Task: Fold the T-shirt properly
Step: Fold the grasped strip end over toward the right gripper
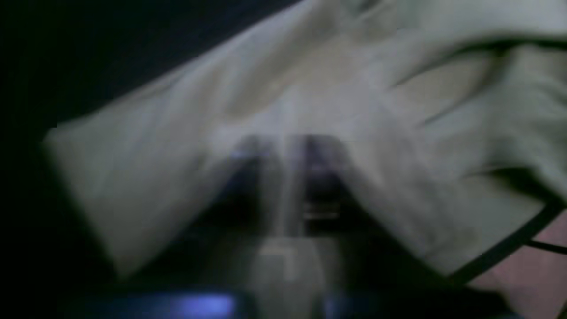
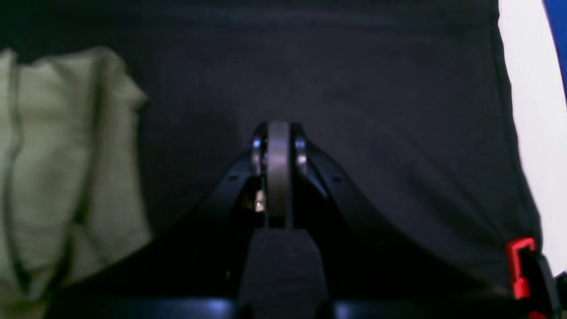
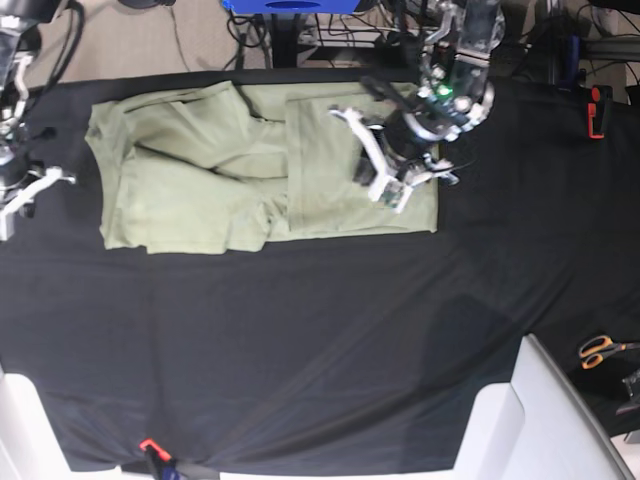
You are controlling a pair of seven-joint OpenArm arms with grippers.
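Observation:
The pale sage-green T-shirt (image 3: 250, 170) lies flat along the far side of the black cloth, with its right part folded into a neat panel (image 3: 330, 190). My left gripper (image 3: 392, 190) hovers over that panel near its right edge. In the blurred left wrist view its fingers (image 1: 288, 150) stand together over the T-shirt (image 1: 177, 146); I cannot tell whether any fabric is pinched. My right gripper (image 2: 278, 133) is shut and empty over bare black cloth, with the T-shirt's edge (image 2: 66, 168) to its left. In the base view it (image 3: 15, 205) sits at the far left, just off the shirt.
A black cloth (image 3: 300, 340) covers the table. A red clamp (image 3: 596, 110) grips its right far edge and an orange one (image 3: 150, 447) its near edge. Orange-handled scissors (image 3: 600, 350) lie at the right. White table surface (image 3: 560, 420) shows at the near right corner.

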